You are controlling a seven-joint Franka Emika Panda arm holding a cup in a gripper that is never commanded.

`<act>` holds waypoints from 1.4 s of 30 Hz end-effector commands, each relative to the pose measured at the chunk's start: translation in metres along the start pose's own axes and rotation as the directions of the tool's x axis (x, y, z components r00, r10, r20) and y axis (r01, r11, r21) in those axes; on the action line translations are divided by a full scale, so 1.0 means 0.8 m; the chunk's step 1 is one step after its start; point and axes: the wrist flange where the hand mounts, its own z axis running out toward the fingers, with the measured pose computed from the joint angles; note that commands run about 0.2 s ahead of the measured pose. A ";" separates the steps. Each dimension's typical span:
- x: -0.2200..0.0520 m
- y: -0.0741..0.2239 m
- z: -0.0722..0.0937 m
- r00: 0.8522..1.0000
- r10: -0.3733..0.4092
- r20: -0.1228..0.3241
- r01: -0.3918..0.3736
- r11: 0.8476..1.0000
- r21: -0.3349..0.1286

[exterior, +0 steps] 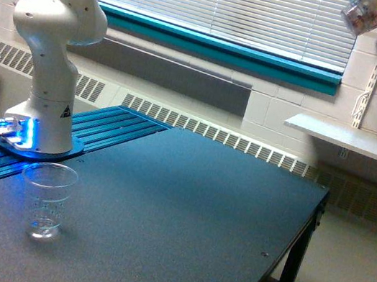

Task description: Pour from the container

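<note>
Though its end effector is unseen, the container (370, 15) hangs tilted.

Container (367, 15) blurred, cut by top edge; claw out of view.

white arm (57, 37), dark table (184, 206), clear cup (47, 200)

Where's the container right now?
The container is at the top edge of the exterior view, toward its right, high in front of the window blinds and far from the drinking cup on the table.
</note>
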 end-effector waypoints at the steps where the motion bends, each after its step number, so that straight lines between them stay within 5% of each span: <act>1: -0.023 0.067 0.055 0.994 0.082 0.076 -0.073 0.990 -0.119; 10: -0.056 0.147 0.098 0.981 0.153 0.120 -0.123 0.966 -0.227; 14: -0.079 0.191 0.110 0.956 0.242 0.167 -0.187 0.940 -0.286; 23: -0.083 0.296 0.106 0.913 0.390 0.123 -0.308 0.853 -0.421; 29: -0.088 0.370 0.097 0.902 0.427 0.061 -0.337 0.786 -0.519; 36: -0.102 0.429 0.067 0.848 0.530 -0.001 -0.435 0.696 -0.571; 42: -0.118 0.454 0.040 0.811 0.585 -0.033 -0.490 0.646 -0.585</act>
